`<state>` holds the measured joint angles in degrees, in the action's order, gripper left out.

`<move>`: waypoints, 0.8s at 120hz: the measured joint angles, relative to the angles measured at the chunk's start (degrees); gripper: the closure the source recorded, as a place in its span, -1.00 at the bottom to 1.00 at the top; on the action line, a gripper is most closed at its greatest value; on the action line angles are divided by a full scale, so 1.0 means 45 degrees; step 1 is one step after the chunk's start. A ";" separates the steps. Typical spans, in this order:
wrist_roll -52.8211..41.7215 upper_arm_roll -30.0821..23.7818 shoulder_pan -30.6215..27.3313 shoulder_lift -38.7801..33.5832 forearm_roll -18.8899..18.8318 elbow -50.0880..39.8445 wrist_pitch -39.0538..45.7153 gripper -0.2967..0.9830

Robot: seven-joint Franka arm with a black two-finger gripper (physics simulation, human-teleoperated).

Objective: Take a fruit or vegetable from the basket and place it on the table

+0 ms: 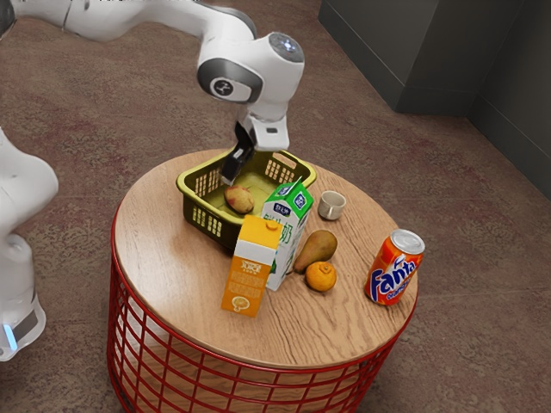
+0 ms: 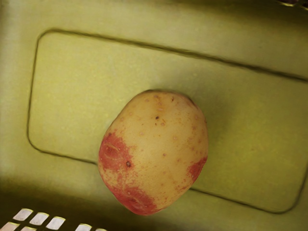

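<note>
My black gripper point(image 1: 231, 176) reaches down into the olive-green basket point(image 1: 201, 215), just above and beside the potato point(image 1: 238, 200); whether it is open or shut cannot be made out. The potato lies on the basket floor. Seen from my hand, the potato point(image 2: 155, 151) is whole, pale yellow with red patches, resting on the green bottom of the basket point(image 2: 250, 115), near a side wall with square holes.
Against the basket's near side stand a green-and-white milk carton point(image 1: 287, 228) and an orange juice carton point(image 1: 250, 271). Toward the exterior view's right, a pear point(image 1: 317, 248), an orange point(image 1: 321, 277), a cup point(image 1: 331, 206) and a Fanta can point(image 1: 395, 268) are on the round wooden table point(image 1: 164, 280).
</note>
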<state>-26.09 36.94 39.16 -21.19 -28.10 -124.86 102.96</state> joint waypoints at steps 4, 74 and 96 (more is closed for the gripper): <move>-0.0119 0.0372 0.0334 0.0054 0.0012 0.0012 0.0193 -0.54; -0.1317 0.2969 0.1875 0.0179 0.0396 -0.1397 0.2408 -0.54; -0.1510 0.3296 0.2189 0.0160 0.0333 -0.1538 0.3010 -0.54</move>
<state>-32.89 51.77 49.01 -20.47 -26.61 -131.78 116.51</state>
